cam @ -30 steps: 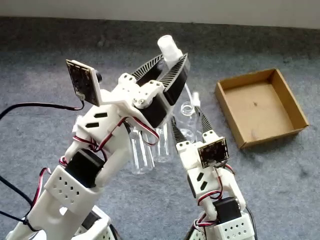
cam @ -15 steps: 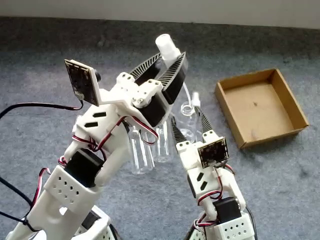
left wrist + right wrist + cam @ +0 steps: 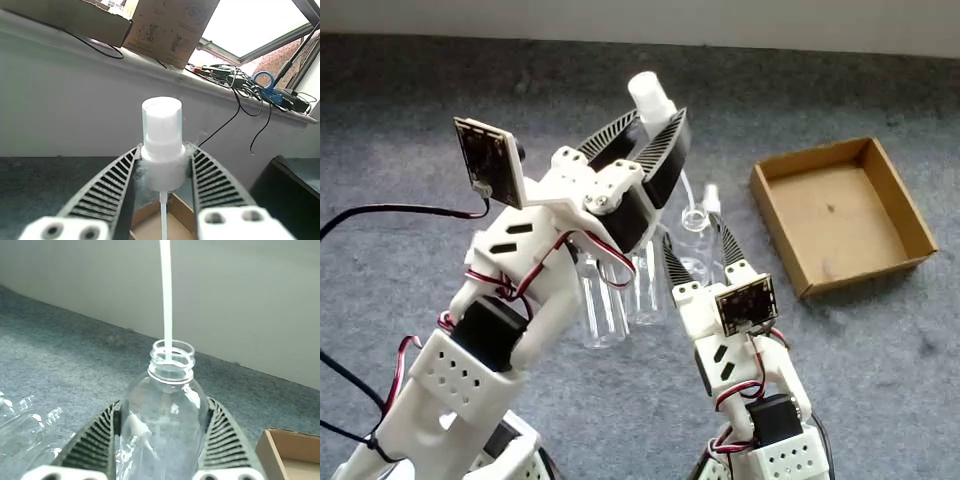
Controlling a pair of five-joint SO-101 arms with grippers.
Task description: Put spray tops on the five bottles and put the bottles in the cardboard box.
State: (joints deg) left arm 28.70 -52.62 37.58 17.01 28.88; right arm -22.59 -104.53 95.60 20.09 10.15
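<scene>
My left gripper (image 3: 656,128) is shut on a white spray top (image 3: 651,97), held high above the table with its thin dip tube (image 3: 165,295) hanging straight down. In the left wrist view the spray top (image 3: 161,145) sits clamped between the ribbed fingers of the left gripper (image 3: 162,162). My right gripper (image 3: 697,238) is shut on an upright clear bottle (image 3: 695,228). In the right wrist view the tube's lower end sits in the open neck of the bottle (image 3: 165,410), which the right gripper (image 3: 165,415) holds by its body. The cardboard box (image 3: 900,205) lies open to the right.
Two or more clear bottles (image 3: 605,300) lie on the grey carpet under the left arm, also seen as bottles (image 3: 20,425) beside the right gripper. A corner of the box (image 3: 290,452) shows close by. A wall runs along the far edge.
The left gripper with the spray top has shifted slightly left in the high view. The right arm and its bottle have stayed still.
</scene>
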